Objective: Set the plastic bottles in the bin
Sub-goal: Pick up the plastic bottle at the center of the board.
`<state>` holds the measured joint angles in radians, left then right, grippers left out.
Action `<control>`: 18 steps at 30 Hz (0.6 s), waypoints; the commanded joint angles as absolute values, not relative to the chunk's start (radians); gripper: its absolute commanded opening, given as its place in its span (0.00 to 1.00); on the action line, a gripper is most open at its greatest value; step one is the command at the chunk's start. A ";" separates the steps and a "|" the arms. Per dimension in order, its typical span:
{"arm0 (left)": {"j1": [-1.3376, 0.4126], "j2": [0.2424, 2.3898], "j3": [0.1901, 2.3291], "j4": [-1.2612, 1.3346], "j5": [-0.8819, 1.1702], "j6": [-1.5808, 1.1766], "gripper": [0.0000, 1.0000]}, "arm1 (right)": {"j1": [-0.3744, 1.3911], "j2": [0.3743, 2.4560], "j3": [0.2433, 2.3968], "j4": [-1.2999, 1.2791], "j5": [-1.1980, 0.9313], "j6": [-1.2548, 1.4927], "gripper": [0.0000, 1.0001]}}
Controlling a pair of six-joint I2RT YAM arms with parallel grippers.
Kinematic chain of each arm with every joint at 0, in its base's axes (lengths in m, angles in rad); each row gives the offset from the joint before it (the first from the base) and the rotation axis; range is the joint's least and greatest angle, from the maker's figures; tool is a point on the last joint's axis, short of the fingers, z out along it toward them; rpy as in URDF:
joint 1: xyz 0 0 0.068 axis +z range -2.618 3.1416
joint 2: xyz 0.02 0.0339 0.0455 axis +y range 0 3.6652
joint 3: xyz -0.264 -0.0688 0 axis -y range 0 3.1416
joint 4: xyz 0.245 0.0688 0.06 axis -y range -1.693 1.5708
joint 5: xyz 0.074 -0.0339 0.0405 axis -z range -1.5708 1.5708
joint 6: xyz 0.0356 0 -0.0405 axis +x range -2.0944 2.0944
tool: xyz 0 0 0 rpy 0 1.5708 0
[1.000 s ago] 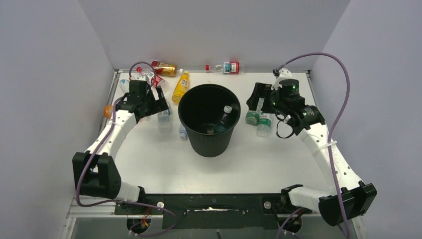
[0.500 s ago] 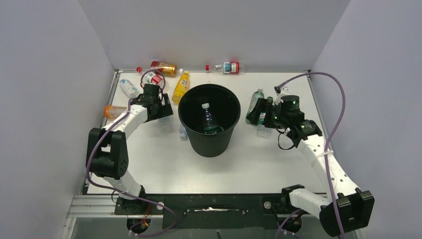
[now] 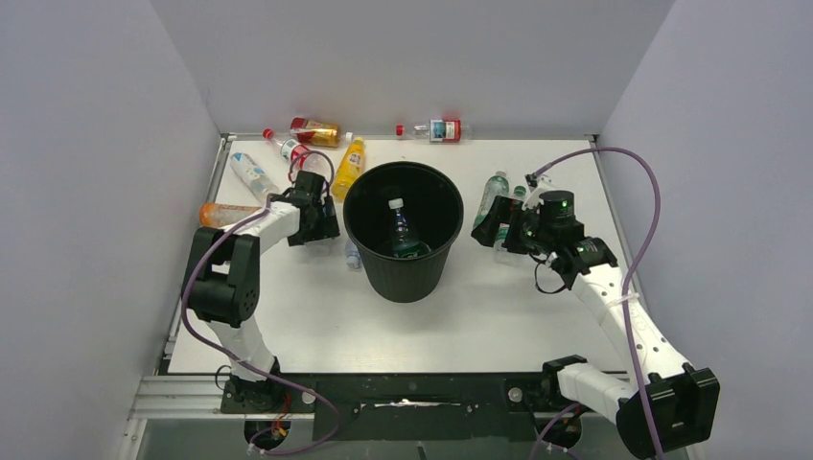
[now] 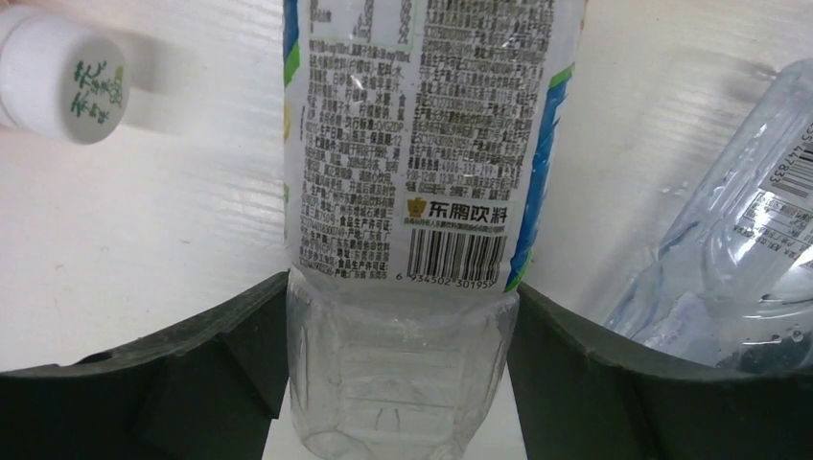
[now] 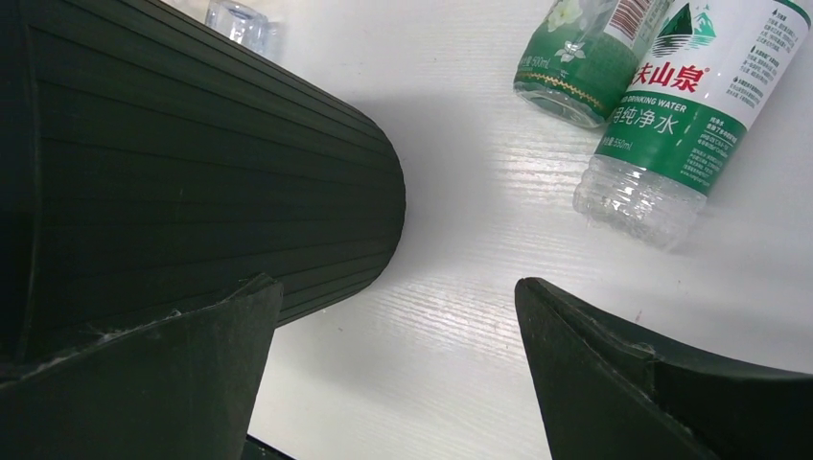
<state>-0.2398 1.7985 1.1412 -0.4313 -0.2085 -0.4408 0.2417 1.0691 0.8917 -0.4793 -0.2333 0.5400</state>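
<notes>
At the left edge of the tabletop point(image 3: 307, 316) an orange bottle point(image 3: 219, 214) lies on its side. Behind it a blue-label bottle point(image 3: 251, 174) lies slanted. Further back are a red-label bottle point(image 3: 292, 150), an amber bottle point(image 3: 319, 131) against the back wall, and a yellow bottle point(image 3: 349, 167) lying just beside the bin's rim. The left gripper point(image 4: 403, 287) sits close to the left of the bin. It has closed in on a printed bottle point(image 4: 403, 144), a clear one whose label is edged in blue and green. Both fingers point(image 4: 220, 374) press the bare clear part below the label, though I cannot tell whether that bottle stands or lies. In the left wrist view a white cap point(image 4: 62, 86) with green print shows off to the upper left. A small clear bottle point(image 3: 352, 255) lies at the bin's left foot. The bin point(image 3: 403, 283) stands upright in the middle of the tabletop, and a dark capped bottle point(image 3: 396, 228) leans inside it. Behind the bin a back bottle point(image 3: 436, 129), clear with a red label, lies along the back wall. To the right, the right gripper point(image 5: 398, 287) is spread wide open over bare tabletop and holds nothing. The bin's ribbed wall is just beside one finger. Near it lie a green-label bottle point(image 5: 575, 57) and a second green-label bottle point(image 5: 685, 110), side by side on the tabletop.
</notes>
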 commanded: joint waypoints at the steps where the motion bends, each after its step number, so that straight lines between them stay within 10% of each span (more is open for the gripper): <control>1: -0.242 1.777 1.166 -0.432 -0.220 -0.447 0.65 | 0.236 1.030 0.899 -0.445 -0.256 0.545 0.98; 18: -0.238 1.349 1.078 -0.543 -0.051 -0.421 0.53 | 0.240 1.108 1.003 -0.562 -0.221 0.554 0.98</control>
<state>-0.2405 1.4597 1.0863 -0.5159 -0.1265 -0.4477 0.2417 1.0939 0.9287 -0.5354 -0.2398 0.5587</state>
